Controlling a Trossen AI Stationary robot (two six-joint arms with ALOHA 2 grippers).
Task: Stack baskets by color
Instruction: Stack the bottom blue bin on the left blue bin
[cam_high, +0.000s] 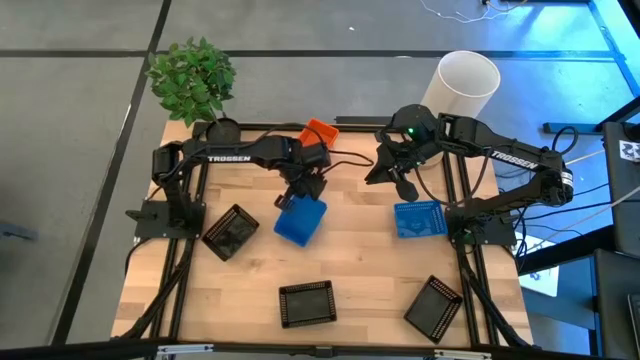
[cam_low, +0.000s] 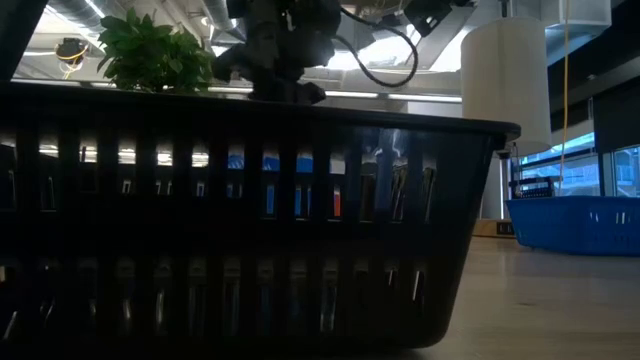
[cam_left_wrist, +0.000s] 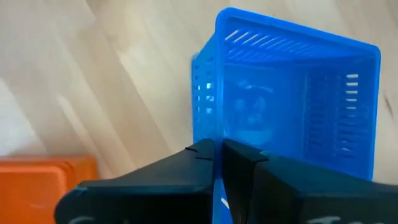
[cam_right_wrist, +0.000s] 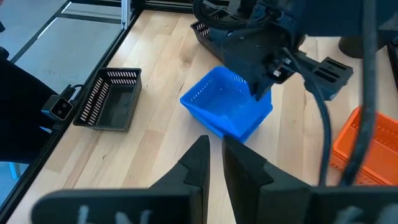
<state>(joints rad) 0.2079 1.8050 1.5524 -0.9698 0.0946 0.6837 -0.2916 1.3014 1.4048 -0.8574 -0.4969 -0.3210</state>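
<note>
My left gripper (cam_high: 301, 188) is shut on a blue basket (cam_high: 300, 223) at the middle of the table. That basket also shows tilted in the right wrist view (cam_right_wrist: 227, 109). An orange basket (cam_high: 320, 132) rests behind it. A second blue basket (cam_high: 420, 219) sits flat toward the right. Three black baskets (cam_high: 231, 231) (cam_high: 307, 303) (cam_high: 433, 307) rest on the wood at left and near the front edge. My right gripper (cam_right_wrist: 215, 158) hovers above the table's right half, slightly open, holding nothing. My left gripper pinches one side wall of the blue basket at its rim (cam_left_wrist: 216, 134), one finger inside the basket and one outside. The fingers come steeply from above, slanting. The basket hangs tilted below them with the gripped side up. I cannot tell whether its low side still touches the table.
A green potted plant (cam_high: 193, 80) stands at the far left corner and a tall white cylinder (cam_high: 467, 82) at the far right. One black basket (cam_low: 250, 230) fills the low view. Bare wood lies between the lifted basket and the front black baskets.
</note>
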